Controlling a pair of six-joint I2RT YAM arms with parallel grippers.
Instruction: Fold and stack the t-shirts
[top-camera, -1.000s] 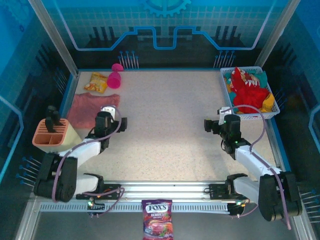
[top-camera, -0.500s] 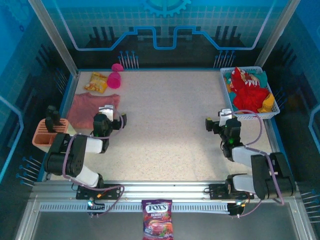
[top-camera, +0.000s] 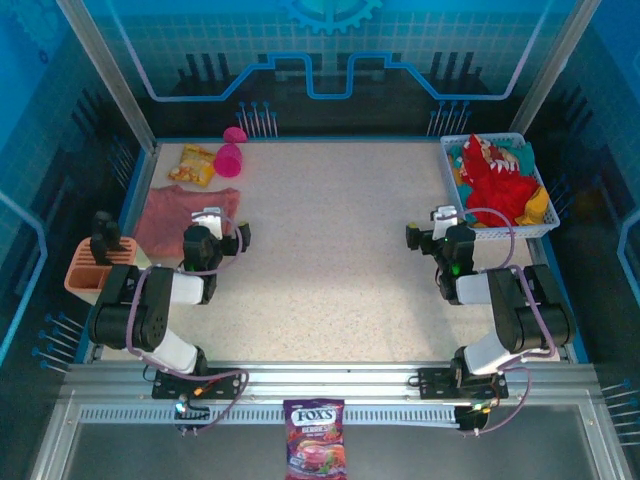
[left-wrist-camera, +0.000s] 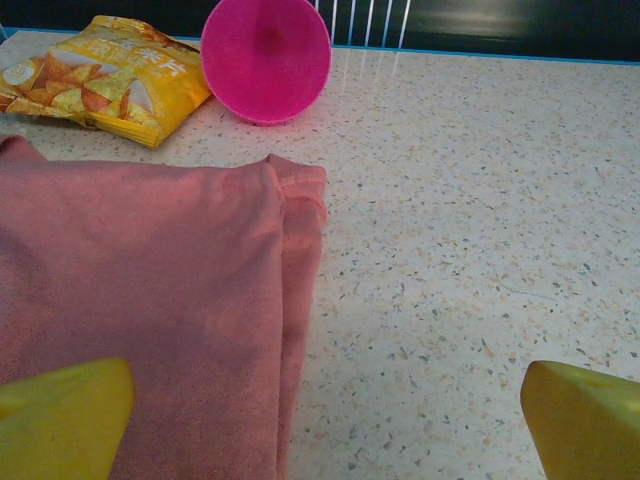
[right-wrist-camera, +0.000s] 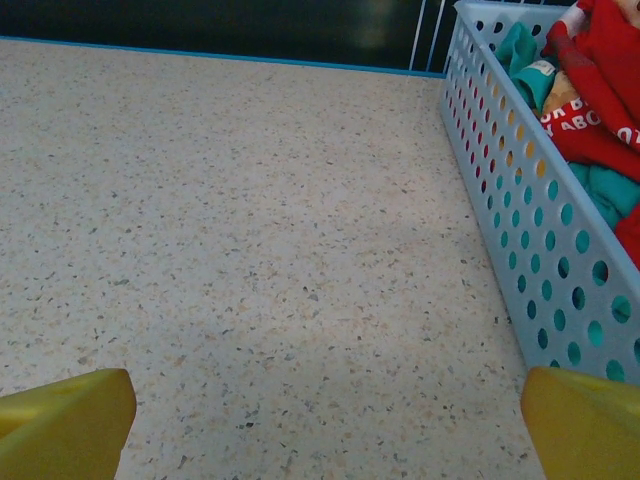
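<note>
A salmon-pink t-shirt lies folded flat at the table's left side; in the left wrist view its right-hand folded edge runs up the middle. My left gripper hovers low at that edge, open, its yellow fingertips wide apart with nothing held. A red t-shirt with white print is heaped in the white basket at the back right, over teal and yellow cloth. My right gripper stands open over bare table just left of the basket wall, with the red t-shirt showing above it.
An orange-yellow snack packet and a magenta goblet on its side lie just behind the pink shirt, also seen in the left wrist view as packet and goblet. A peach tool holder stands by the left edge. A candy bag lies in front of the rail.
Both arms have drawn their elbows back toward their bases. The left gripper slid slightly toward the far wall, the right slightly toward the basket. Both stayed open.
</note>
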